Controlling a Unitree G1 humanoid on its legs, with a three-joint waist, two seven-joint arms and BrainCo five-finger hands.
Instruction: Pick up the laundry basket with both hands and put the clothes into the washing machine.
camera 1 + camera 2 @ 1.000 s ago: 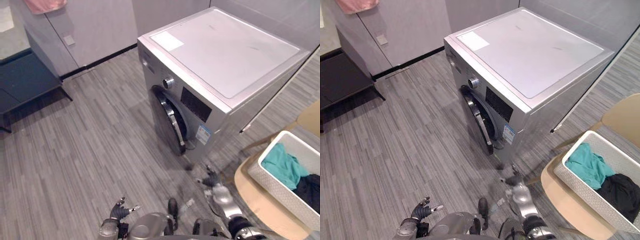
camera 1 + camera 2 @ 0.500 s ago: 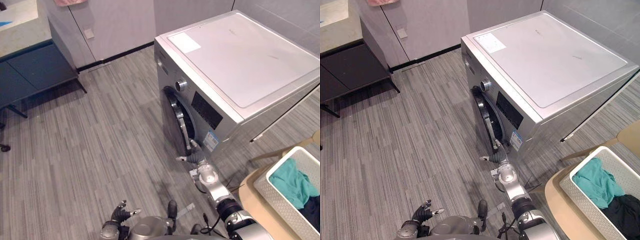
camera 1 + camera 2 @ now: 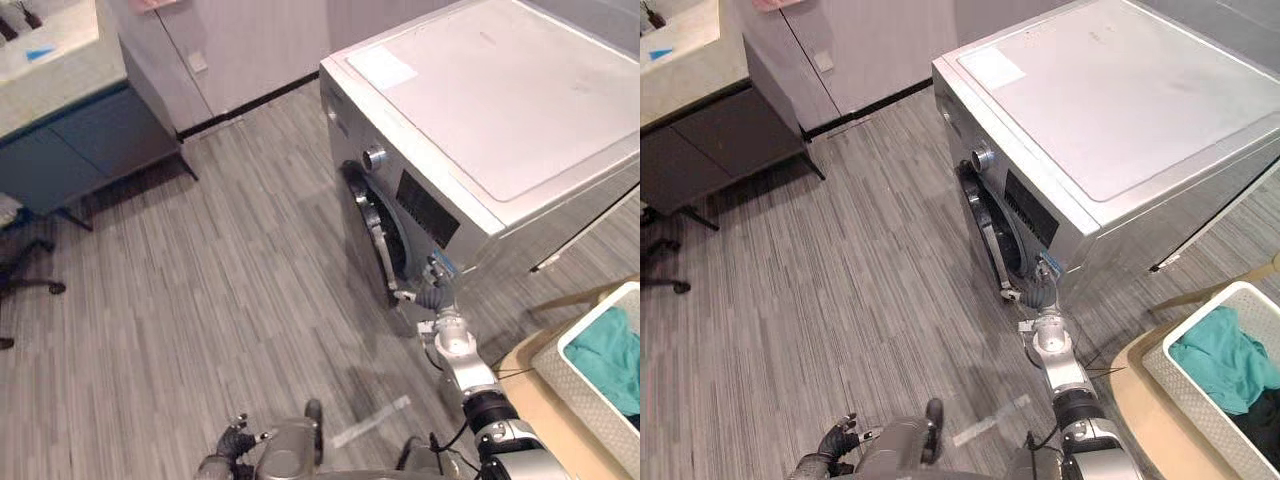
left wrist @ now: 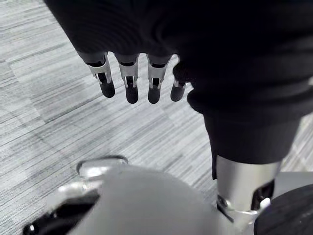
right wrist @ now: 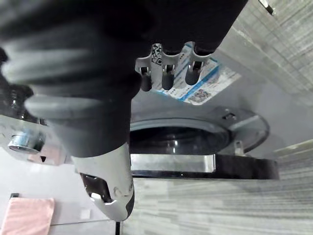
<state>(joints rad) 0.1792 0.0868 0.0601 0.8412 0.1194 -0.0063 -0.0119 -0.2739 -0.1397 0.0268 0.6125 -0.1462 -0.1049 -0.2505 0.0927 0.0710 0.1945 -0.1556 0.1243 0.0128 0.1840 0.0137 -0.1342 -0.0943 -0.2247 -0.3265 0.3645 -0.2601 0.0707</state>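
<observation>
Grey plank floor [image 3: 220, 290] runs across the room. Silver washing machine [image 3: 500, 110] stands to the right, with its round dark door [image 3: 375, 235] facing the open floor. Blue cabinet [image 3: 70, 150] w/ a light top sits at far left, well apart from the machine. A tan chair [image 3: 1135, 400] stands at lower right, near the machine's front corner.

The white laundry basket [image 3: 1200, 390] rests on that chair, w/ a teal garment [image 3: 1225, 355] and a dark one [image 3: 1265, 425] inside. Neither hand touches it.

Right robot hand [image 3: 432, 290] is up at the lower edge of the door, by the blue-and-white sticker [image 5: 205, 83]. Its fingers [image 5: 166, 78] are apart and fairly straight, gripping nothing. Can't tell if they touch the front panel.

Left robot hand [image 3: 235, 440] hangs low over the floor, fingers [image 4: 129, 90] loose and straight, holding nothing.
</observation>
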